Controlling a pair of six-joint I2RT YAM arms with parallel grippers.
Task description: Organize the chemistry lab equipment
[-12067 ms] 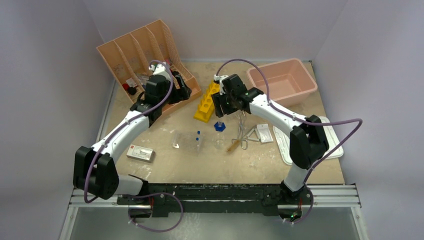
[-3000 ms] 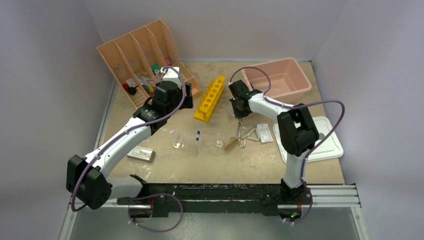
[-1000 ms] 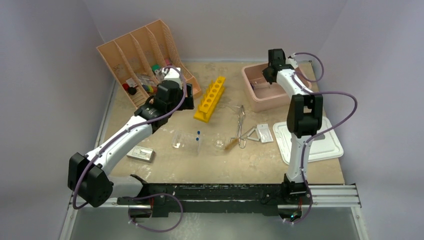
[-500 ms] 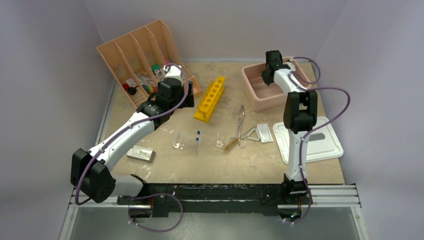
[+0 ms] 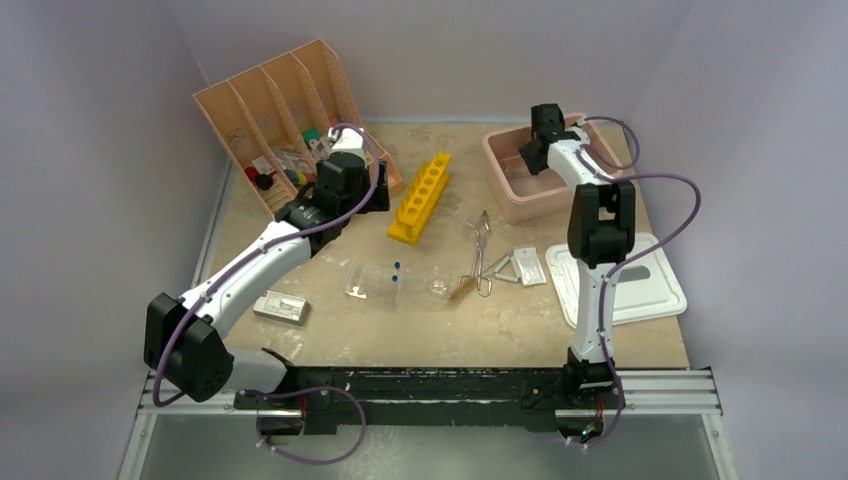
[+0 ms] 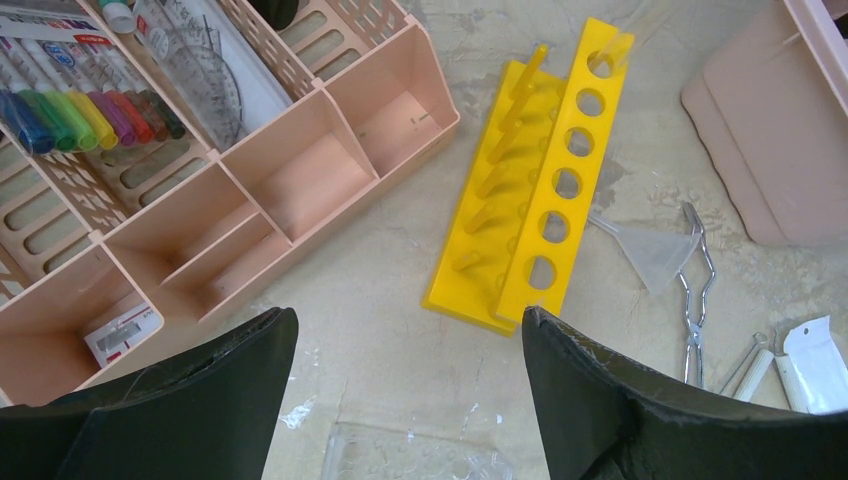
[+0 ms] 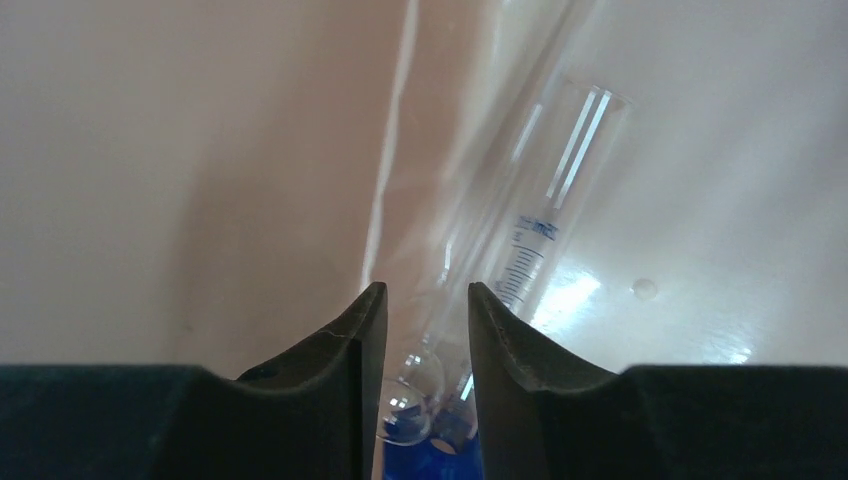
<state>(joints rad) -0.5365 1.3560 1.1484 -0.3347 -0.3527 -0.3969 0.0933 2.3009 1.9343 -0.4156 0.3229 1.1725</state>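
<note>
Glass cylinder [image 7: 545,200] has left the bench and now lies in the pink tub [image 5: 515,205]. Right tool [image 7: 427,292] stands slightly parted around its blue base. Left tool [image 6: 407,318] hangs spread.

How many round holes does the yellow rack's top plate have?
6, in a single row along the yellow rack, from one end to the other; none looks hidden.

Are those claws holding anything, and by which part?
The left gripper holds nothing, jaws wide apart. In the right gripper, a glass cylinder lies between the fingers near its blue base, inside the tub; whether it is gripped cannot be told.
</note>
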